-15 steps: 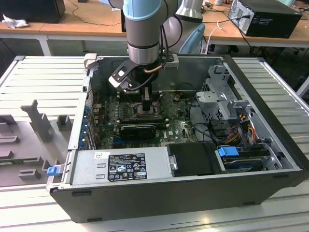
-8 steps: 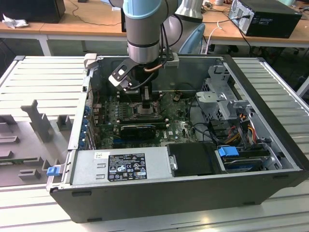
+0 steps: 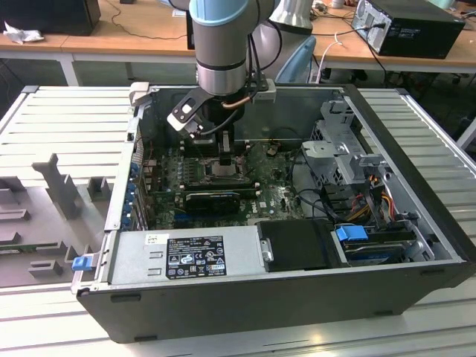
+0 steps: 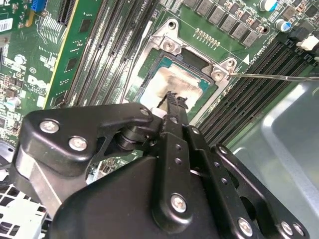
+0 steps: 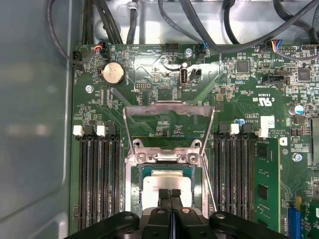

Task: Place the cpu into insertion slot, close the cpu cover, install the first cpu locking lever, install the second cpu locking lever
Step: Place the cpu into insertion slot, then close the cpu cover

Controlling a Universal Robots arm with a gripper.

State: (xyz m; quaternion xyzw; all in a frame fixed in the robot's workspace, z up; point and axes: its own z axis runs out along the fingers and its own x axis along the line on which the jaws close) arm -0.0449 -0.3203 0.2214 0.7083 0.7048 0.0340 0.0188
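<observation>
**Gripper (image 5: pixel 170 195) tips closed over the seated cpu (image 5: pixel 167 180)**

Black linkage of the gripper is seen closest in both wrist views. Its two fingertips (image 5: pixel 164 194) are pressed together, and nothing is caught between them. The tips are held over the edge of the cpu nearest the gripper body. Whether they touch it cannot be told.

The cpu, silvery with a smeared top, is seated flat in the insertion slot (image 5: pixel 133 184) and is framed by the grey metal surround. The cpu cover (image 5: pixel 168 106) is swung open, away from the slot. Green board is seen through its square window, and its hinged edge is joined to the side of the slot farthest from the gripper. A thin wire locking lever (image 5: pixel 208 174) is seen angled away from one edge of the slot. In the second wrist view it is stretched out well clear of the surround. Rows of black memory slots (image 5: pixel 97 174) are set on both sides of the insertion slot.

In the exterior view the arm is lowered into an open computer case (image 3: pixel 416 223), with the gripper placed over the insertion slot. A long black graphics card (image 3: pixel 216 199) is mounted just beside the slot.
</observation>
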